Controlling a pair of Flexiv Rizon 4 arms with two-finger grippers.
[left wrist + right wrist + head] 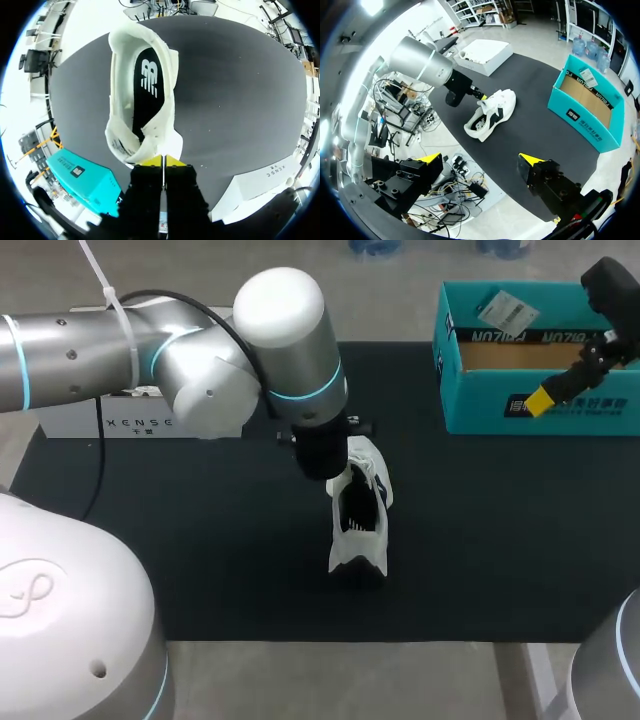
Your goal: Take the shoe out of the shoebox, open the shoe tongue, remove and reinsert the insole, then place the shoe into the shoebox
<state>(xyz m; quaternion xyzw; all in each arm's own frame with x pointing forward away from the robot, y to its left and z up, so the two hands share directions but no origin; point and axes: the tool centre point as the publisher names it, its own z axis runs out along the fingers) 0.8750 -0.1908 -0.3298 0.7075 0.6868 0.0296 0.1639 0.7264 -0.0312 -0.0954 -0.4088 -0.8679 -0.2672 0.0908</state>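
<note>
L claw (162, 161): tips nearly together, pinching a thin white flap at the mouth of the shoe (117, 90). Tongue, by the look of it. Shoe is out of the box and on the black table (200, 540), approx mid. Its mouth faces the L wrist cam, and the black insole (147, 85) is visible inside, seated. Can't tell whether the sole sits flat.

Box (480, 410): far R corner, well apart from shoe, no shoe in it.

R claw (481, 159): wide open, holding nothing, up by the box and nowhere near the shoe.

Step in hand (my read): opening the tongue, prep for insole removal.

Notes for doing it well:
- Pull flap toward the toe and slightly up, w/ a short slow stroke.
- Shoe looks light and nothing pins it, so it will prob drag or tip rather than open.
- Bring R claw over to steady the heel end before pulling further.
- Keep the pinch on the flap only, w/o laces or insole edge, or the insole may lift crooked.
- Target: mouth wide enough for a claw to reach the insole's heel end.
- Don't let go of the flap until the other claw is at the insole, since the tongue may spring back.
</note>
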